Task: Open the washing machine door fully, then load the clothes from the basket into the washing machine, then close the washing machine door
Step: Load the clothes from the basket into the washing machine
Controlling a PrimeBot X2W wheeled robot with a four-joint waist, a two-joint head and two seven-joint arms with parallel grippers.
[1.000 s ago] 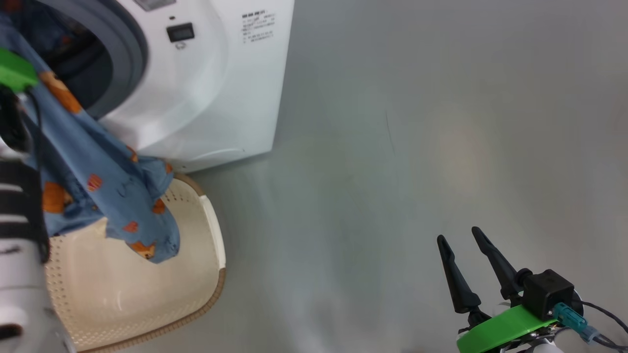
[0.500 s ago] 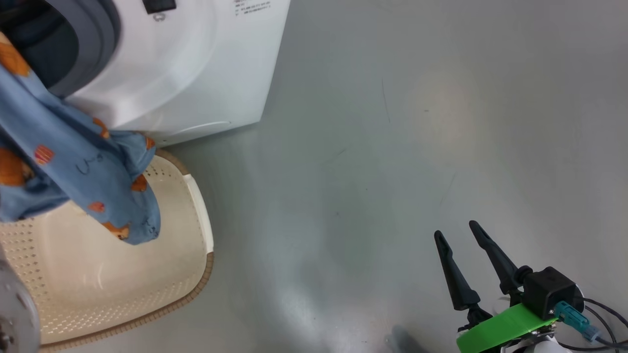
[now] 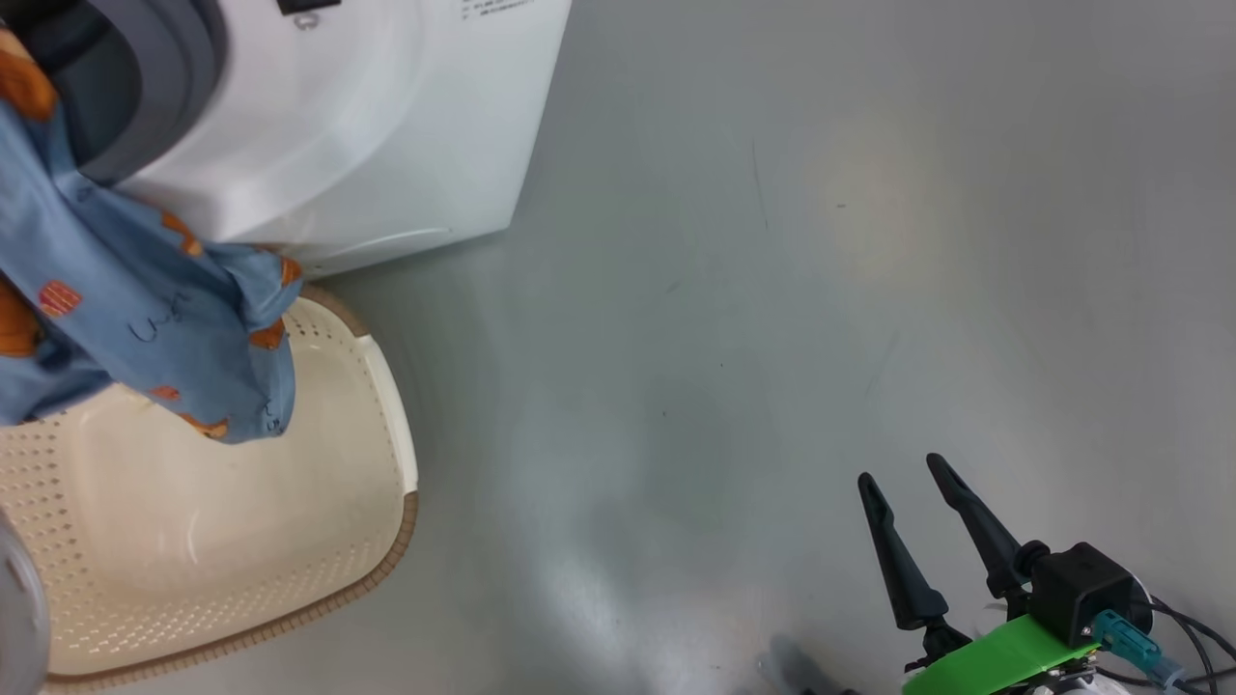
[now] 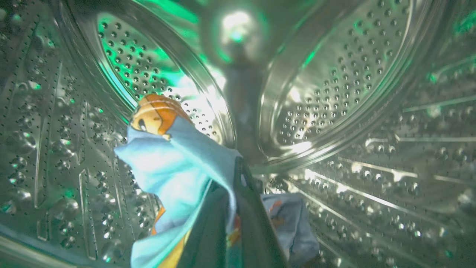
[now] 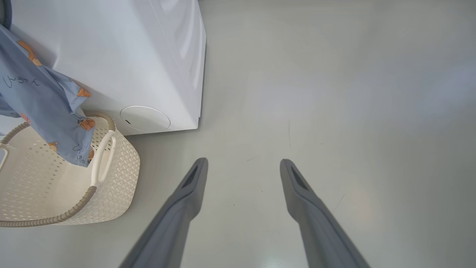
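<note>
The white washing machine (image 3: 367,125) stands at the upper left, its grey gasket (image 3: 164,87) showing; its door is out of view. My left gripper (image 4: 238,167) is deep inside the perforated steel drum (image 4: 334,74), shut on a light blue garment (image 4: 178,163) with orange figures. Another blue piece (image 4: 293,223) lies on the drum floor. The held garment's tail (image 3: 145,309) hangs out of the opening over the cream basket (image 3: 386,415). Off to the right, my right gripper (image 3: 900,469) is open above bare floor, holding nothing.
Grey floor (image 3: 772,290) stretches to the right of the machine and basket. In the right wrist view, the basket (image 5: 119,167) sits against the machine's front lower corner (image 5: 145,119), a white handle toward me, with the right gripper (image 5: 243,160) over the floor.
The head camera has shifted. The garment's hanging tail has risen and drawn left toward the drum opening. The left forearm has left the head view. The right gripper stays open and still.
</note>
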